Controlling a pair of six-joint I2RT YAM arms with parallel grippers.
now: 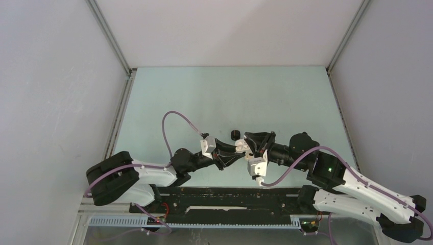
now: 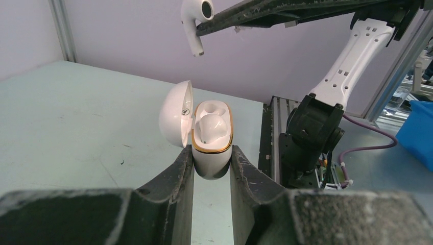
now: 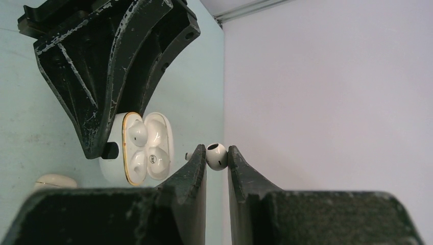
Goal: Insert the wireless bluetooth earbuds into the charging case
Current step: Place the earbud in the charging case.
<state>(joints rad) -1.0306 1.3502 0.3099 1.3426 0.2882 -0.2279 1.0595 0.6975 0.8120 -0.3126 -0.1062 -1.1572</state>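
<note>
My left gripper (image 2: 212, 153) is shut on the white charging case (image 2: 212, 133), gold-rimmed, its lid (image 2: 176, 115) swung open to the left. Above the case hangs one white earbud (image 2: 195, 20), stem down, pinched in my right gripper (image 3: 217, 150). The right wrist view shows that earbud (image 3: 216, 155) by its round head between the fingertips, with the open charging case (image 3: 137, 148) just left of it in the left fingers (image 3: 97, 76). From above, both grippers meet at the table's near middle (image 1: 244, 149). Whether a bud sits inside the case I cannot tell.
A small black object (image 1: 235, 134) lies on the pale green table (image 1: 230, 97) just beyond the grippers. A second whitish rounded case (image 3: 55, 181) rests on the table near the held case. Grey walls enclose the left, right and back.
</note>
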